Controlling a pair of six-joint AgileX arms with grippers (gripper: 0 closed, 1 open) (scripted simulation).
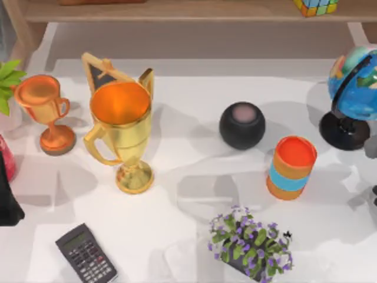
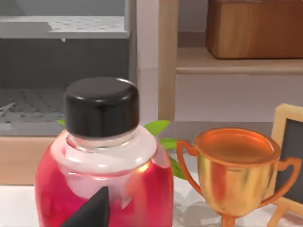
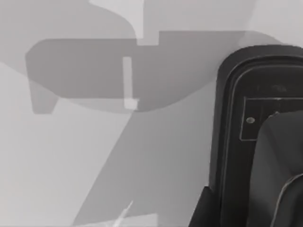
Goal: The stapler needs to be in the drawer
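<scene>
The left gripper (image 2: 92,212) shows as a dark wedge low in the left wrist view, just in front of a red bottle (image 2: 104,175) with a black cap. I cannot tell how far open it is or whether it has hold of anything. The left arm (image 1: 8,197) sits at the table's left edge. The right arm (image 1: 371,147) is at the right edge, below a blue globe (image 1: 353,76). The right gripper (image 3: 202,212) hangs close over the white table (image 1: 194,177), and its opening I cannot tell either. Just beside it lies a black, round-cornered body, seemingly the stapler (image 3: 236,132), though I cannot be sure. Across the table stand a big gold trophy (image 1: 121,132) and a smaller copper trophy (image 1: 44,112) to its left. A little framed chalkboard (image 1: 97,71) stands behind the gold one. A black round speaker (image 1: 242,125) sits near the middle, and an orange cup with a blue band (image 1: 291,168) is to its right. Near the front edge are a purple-flowered plant (image 1: 250,244) and a calculator (image 1: 86,253). A colour cube (image 1: 315,6) rests on the wooden shelf (image 1: 177,12) at the back.
</scene>
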